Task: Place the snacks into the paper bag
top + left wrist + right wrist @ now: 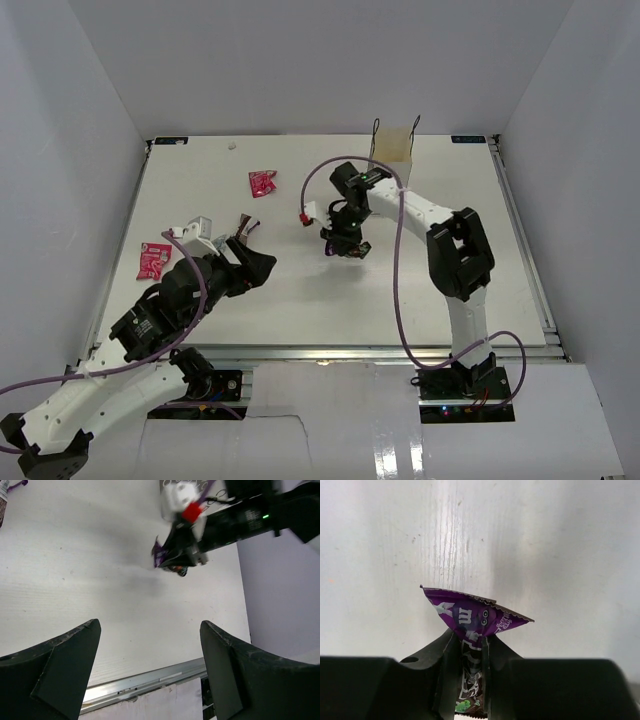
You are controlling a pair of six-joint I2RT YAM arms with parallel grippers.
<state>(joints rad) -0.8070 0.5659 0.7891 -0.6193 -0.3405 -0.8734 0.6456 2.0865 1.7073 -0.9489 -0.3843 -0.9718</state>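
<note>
**While the right pincer grips the purple snack, the bag stands apart**

On the back part of the tabletop, the white paper bag stands upright with its thin dark handles sticking up. Everything else lies off to its left or on its near side.

The right pincer hangs a little to the near-left of the bag, not touching it. It is clamped on the purple-and-dark snack, whose lower end is pinched between the two dark fingers while the crumpled purple top fans out beyond them. From the left wrist view the snack seems lifted clear of the tabletop, with its shadow lying apart from it.

The left pincer sits farther from the bag on the same near-left side, beyond the right one. Its fingers are spread wide with nothing between them.

One pink-red snack lies flat well to the left of the bag. The second pink-red snack lies much farther left still and closer to the arm bases.
</note>
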